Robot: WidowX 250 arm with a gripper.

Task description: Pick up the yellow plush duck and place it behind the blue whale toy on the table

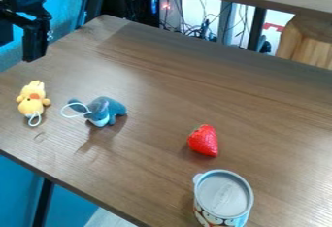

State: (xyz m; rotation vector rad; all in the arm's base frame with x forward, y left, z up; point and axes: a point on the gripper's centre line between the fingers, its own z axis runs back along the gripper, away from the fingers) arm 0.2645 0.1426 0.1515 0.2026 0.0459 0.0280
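Items on the bench (139, 83): 4, spread well apart except for 2 plush toys near each other at the left
Yellow toy: a yellow plush toy (32, 99) with an orange beak and 1 white cord loop, near the bench's left edge
Blue toy: a blue-grey plush toy (107, 110) just right of the yellow one, its white loop towards it
Fruit: 1 red strawberry (204, 140) on its side, right of centre
Canister: a canister (221, 202) with a grey lid, upright near the lower edge, below the strawberry
Surroundings: a blue chair (67, 6) beside the gripper; cables (194, 28) beyond the far edge; a wooden object (308, 41) at upper right
Gripper: the black gripper (20, 50) hangs at upper left, nearest the yellow plush toy, apart from it
Jaws: spread, with a wide gap between the 2
Print: cartoon-like figures on the canister's side
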